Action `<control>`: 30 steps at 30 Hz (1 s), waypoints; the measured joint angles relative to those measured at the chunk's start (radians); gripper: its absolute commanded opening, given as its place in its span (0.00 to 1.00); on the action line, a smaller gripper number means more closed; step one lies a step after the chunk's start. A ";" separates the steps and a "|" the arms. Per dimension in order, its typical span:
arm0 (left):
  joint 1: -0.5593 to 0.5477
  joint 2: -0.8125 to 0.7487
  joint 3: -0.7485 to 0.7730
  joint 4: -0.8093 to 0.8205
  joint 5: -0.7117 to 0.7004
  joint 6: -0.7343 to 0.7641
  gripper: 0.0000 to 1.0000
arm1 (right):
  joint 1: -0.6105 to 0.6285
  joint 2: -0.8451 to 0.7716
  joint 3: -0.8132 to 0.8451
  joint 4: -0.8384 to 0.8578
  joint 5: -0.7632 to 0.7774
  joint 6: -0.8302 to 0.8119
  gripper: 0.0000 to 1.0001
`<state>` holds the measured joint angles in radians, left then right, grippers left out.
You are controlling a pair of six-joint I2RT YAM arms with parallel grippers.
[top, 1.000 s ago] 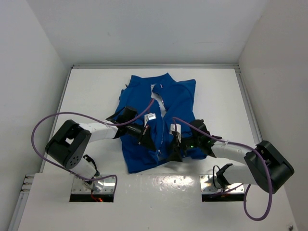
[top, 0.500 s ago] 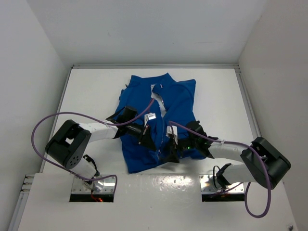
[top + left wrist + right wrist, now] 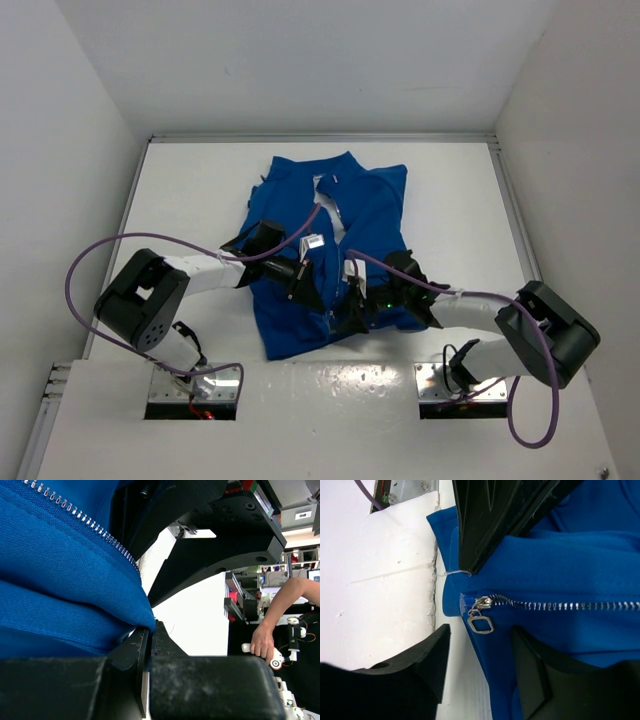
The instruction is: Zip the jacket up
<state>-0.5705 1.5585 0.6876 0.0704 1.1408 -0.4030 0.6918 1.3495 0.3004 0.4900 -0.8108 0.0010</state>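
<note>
The royal-blue sleeveless fabric jacket (image 3: 330, 230) lies mid white bench (image 3: 200, 190), collar at 12 o'clock. At its 6 o'clock hem the left hand (image 3: 149, 630) is clamped on fabric. The right hand (image 3: 480, 640) sits apart around the little silver zipper pull (image 3: 481, 624), not touching it, I think.

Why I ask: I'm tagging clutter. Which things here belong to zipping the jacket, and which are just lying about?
Job in hand:
- jacket
- zipper pull
- left tool, shut on the jacket's hem
- right tool, open, a finger either side of the pull

Just about:
- purple cable
- bystander's arm, beyond the table
</note>
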 measured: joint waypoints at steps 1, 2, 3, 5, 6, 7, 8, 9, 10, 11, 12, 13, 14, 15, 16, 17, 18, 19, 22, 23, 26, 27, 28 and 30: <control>0.000 0.000 0.000 0.000 0.000 -0.002 0.00 | 0.000 0.003 0.002 0.004 0.000 0.001 0.49; 0.000 0.000 0.000 0.000 0.000 -0.002 0.00 | 0.001 0.006 0.003 0.006 0.000 0.001 0.48; 0.000 0.001 0.000 0.000 0.000 -0.002 0.00 | 0.002 0.009 0.005 0.008 0.001 0.001 0.46; 0.000 0.005 0.001 0.002 0.000 -0.003 0.00 | 0.006 0.012 0.008 0.010 0.002 0.002 0.42; 0.000 0.008 0.001 0.002 -0.001 -0.003 0.00 | 0.007 0.013 0.010 0.012 0.003 0.003 0.40; 0.000 0.010 0.002 0.002 -0.001 -0.003 0.00 | 0.009 0.014 0.011 0.012 0.003 0.003 0.39; 0.000 0.011 0.002 0.002 -0.001 -0.003 0.00 | 0.010 0.015 0.011 0.013 0.004 0.003 0.35; 0.000 0.011 0.002 0.002 -0.001 -0.003 0.00 | 0.010 0.015 0.011 0.014 0.005 0.003 0.28; 0.000 0.011 0.002 0.003 -0.001 -0.003 0.00 | 0.010 0.015 0.011 0.015 0.006 0.004 0.25; 0.000 0.011 0.002 0.004 -0.001 -0.003 0.00 | 0.011 0.016 0.011 0.016 0.008 0.003 0.20; 0.000 0.011 0.002 0.005 -0.001 -0.003 0.00 | 0.011 0.016 0.011 0.017 0.008 0.002 0.17; 0.000 0.011 0.002 0.006 -0.001 -0.003 0.00 | 0.011 0.016 0.011 0.017 0.008 0.002 0.15; 0.000 0.011 0.002 0.006 -0.001 -0.003 0.00 | 0.011 0.016 0.011 0.017 0.008 0.002 0.11; 0.000 0.011 0.002 0.006 -0.001 -0.003 0.00 | 0.011 0.016 0.011 0.017 0.008 0.000 0.09; 0.000 0.011 0.002 0.006 -0.001 -0.002 0.00 | 0.011 0.016 0.011 0.017 0.008 -0.001 0.08; 0.000 0.011 0.002 0.005 -0.001 0.001 0.00 | 0.011 0.015 0.011 0.016 0.008 -0.001 0.07; 0.000 0.011 0.002 0.003 -0.001 0.006 0.00 | 0.011 0.015 0.011 0.016 0.007 -0.002 0.07; 0.000 0.011 0.002 -0.002 -0.002 0.013 0.00 | 0.008 0.015 0.011 0.014 0.007 -0.002 0.05; 0.000 0.011 0.003 -0.029 -0.009 0.042 0.00 | -0.004 0.005 0.011 -0.005 0.004 -0.010 0.03; 0.000 0.011 0.003 -0.039 -0.011 0.054 0.00 | -0.011 -0.002 0.011 -0.011 0.002 -0.013 0.01; 0.000 0.010 0.004 -0.069 -0.026 0.091 0.00 | -0.041 -0.024 0.011 -0.028 -0.007 -0.022 0.00; 0.000 0.010 0.004 -0.078 -0.031 0.103 0.00 | -0.050 -0.030 0.011 -0.032 -0.012 -0.024 0.00; 0.000 0.010 0.005 -0.085 -0.036 0.114 0.00 | -0.057 -0.037 0.012 -0.037 -0.017 -0.024 0.00; 0.000 0.010 0.010 -0.092 -0.039 0.131 0.00 | -0.064 -0.046 0.013 -0.053 -0.029 -0.024 0.00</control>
<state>-0.5705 1.5688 0.6975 -0.0212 1.1019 -0.2722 0.6277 1.3037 0.3138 0.4374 -0.8394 -0.0227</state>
